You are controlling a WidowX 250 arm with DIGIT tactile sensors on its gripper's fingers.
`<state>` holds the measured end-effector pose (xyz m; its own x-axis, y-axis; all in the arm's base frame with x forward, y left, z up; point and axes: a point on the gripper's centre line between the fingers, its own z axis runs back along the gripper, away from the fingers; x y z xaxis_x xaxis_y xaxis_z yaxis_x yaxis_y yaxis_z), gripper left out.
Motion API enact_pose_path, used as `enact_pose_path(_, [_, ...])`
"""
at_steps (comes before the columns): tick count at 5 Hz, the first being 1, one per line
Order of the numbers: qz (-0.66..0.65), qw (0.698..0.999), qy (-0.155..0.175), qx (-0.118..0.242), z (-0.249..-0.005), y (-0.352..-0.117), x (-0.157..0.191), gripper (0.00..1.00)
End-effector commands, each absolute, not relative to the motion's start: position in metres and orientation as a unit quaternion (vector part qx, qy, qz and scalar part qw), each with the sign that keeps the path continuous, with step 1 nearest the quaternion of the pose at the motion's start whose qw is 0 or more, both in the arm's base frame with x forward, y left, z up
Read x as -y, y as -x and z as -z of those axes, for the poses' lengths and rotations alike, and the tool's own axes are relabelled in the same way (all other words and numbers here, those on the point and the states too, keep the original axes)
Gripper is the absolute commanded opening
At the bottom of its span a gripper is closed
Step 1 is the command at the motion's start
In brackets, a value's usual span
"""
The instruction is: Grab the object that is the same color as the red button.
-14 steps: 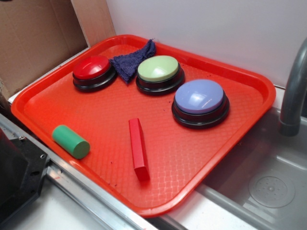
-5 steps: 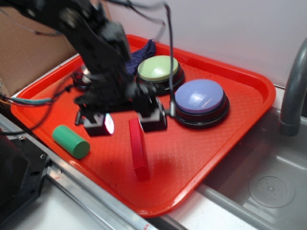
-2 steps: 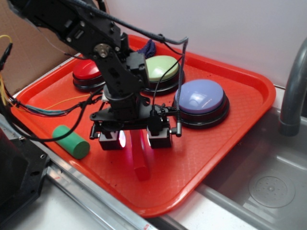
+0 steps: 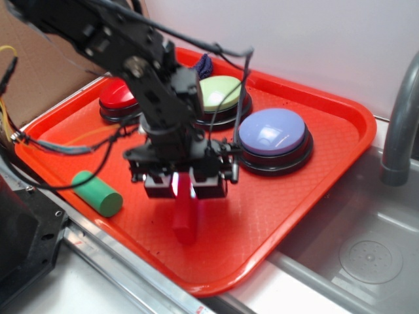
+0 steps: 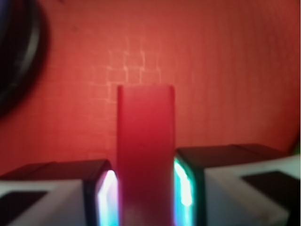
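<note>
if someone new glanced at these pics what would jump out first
The black gripper at the middle of the red tray, its glowing fingers shut on the long red block. Behind it, three big dome buttons: the red button far left, a green one, a lavender one.

1. I see a red plastic tray (image 4: 314, 163) with a raised rim, sitting beside a metal sink (image 4: 366, 255).
2. At its far left rests the red button (image 4: 118, 95), partly behind my arm.
3. Next along are a light green button (image 4: 219, 91) and a lavender-blue button (image 4: 272, 134).
4. A dark blue cloth (image 4: 203, 65) peeks out at the back.
5. A green cylinder (image 4: 97, 193) lies on its side near the front left rim.
</note>
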<state>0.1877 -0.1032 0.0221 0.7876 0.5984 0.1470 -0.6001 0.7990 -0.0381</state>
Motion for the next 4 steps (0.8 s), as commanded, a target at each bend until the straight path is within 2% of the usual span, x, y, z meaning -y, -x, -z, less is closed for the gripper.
enact_pose_path(1, [-0.158,0.985,-0.039,0.052,-0.105,-0.208,0.077,0.0])
enact_pose_path(2, [-0.098,0.994,-0.012,0.041,-0.129,-0.21,0.064,0.0])
enact_pose_path(3, [-0.072,0.996,-0.042,0.04,-0.161,-0.212,0.045,0.0])
enact_pose_path(4, [-0.061,0.995,-0.041,0.071,-0.178,-0.21,0.036,0.0])
